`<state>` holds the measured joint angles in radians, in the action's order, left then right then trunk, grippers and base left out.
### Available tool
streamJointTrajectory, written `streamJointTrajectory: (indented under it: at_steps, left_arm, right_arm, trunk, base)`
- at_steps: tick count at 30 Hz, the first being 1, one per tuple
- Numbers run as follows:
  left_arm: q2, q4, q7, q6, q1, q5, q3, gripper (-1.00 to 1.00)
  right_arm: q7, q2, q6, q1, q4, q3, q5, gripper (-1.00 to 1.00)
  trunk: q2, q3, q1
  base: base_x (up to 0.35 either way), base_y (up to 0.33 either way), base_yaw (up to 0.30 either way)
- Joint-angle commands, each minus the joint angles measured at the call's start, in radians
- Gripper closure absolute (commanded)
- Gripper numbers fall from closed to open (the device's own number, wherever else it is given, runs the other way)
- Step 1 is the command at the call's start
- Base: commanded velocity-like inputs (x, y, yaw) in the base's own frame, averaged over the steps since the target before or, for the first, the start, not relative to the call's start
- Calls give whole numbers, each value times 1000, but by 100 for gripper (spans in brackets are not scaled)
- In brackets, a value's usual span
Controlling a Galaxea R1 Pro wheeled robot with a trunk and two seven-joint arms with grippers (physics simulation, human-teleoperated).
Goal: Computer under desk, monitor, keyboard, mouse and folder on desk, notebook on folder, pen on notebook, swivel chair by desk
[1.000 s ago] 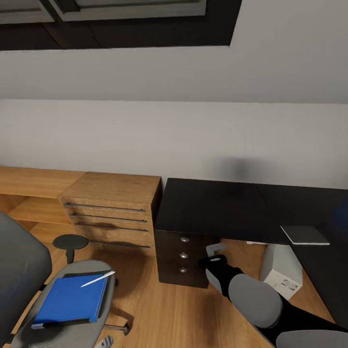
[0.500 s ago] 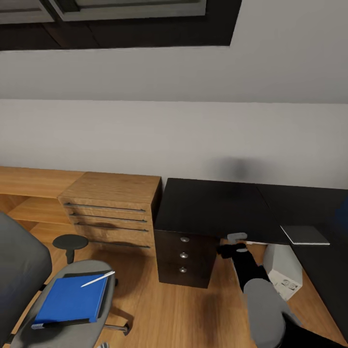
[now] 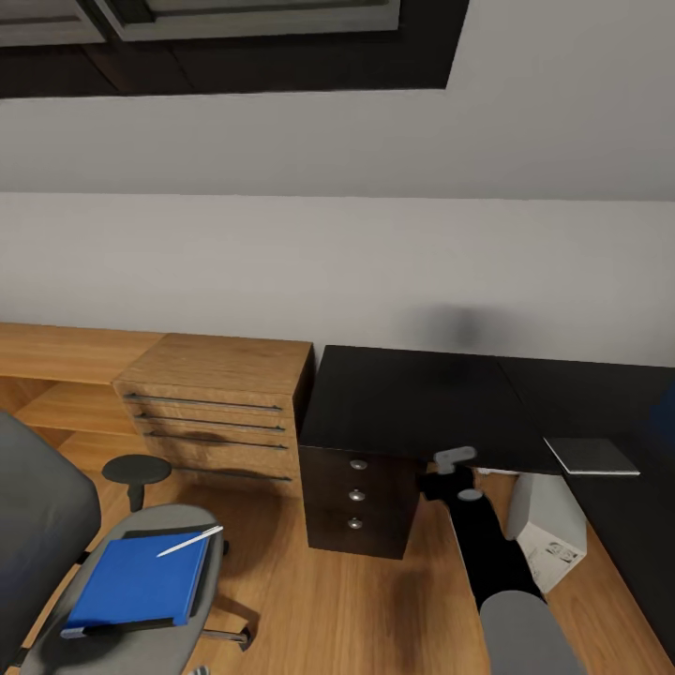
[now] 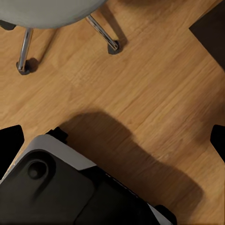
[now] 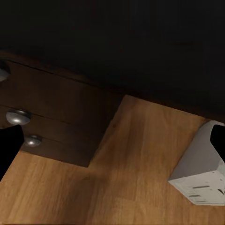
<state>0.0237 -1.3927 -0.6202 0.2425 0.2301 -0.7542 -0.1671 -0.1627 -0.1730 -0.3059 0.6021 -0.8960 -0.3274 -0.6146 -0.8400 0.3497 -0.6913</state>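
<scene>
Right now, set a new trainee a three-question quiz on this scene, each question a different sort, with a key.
1. True or false: the folder lies on the desk.
2. Multiple choice: what rests on top of the folder? A) the mouse B) the pen C) the monitor
3. Fill in: the computer stands on the floor under the ____.

Key:
1. False. The folder lies on the seat of the swivel chair.
2. B. The pen lies across the folder's far corner.
3. Desk. The right wrist view also shows the computer below the dark top, and the right gripper reaches toward that gap.
</scene>
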Motion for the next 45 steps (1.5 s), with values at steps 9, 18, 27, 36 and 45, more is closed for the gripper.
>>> streamJointTrajectory:
  at_steps: [9,18,27,36,45]
  left_arm:
    - [-10,18,-2,3,0,-39,0,-100]
    - [-17,55,-1,2,0,-42,-2,-100]
    - [-18,59,-4,-1,0,-39,0,-100]
    - [-18,60,-8,-7,0,-39,0,-100]
    - [-19,55,-13,-8,0,-39,0,-100]
  right_arm:
    - [-17,-1,-125,-29,-69,81,30,-100]
    - [-66,-1,-337,-247,-482,312,127,-100]
    - [-61,-1,-412,-385,-689,418,145,-100]
    - [-57,-1,-337,-438,-717,454,149,-100]
    - [-57,-1,-337,-443,-719,473,149,-100]
  trunk:
    - [-1,1,0]
    - [-1,1,0]
    - [-1,1,0]
    - [-1,1,0]
    - [-1,1,0]
  base:
    - [0,0,0]
    - [0,0,0]
    - [0,0,0]
    - [0,0,0]
    - [0,0,92]
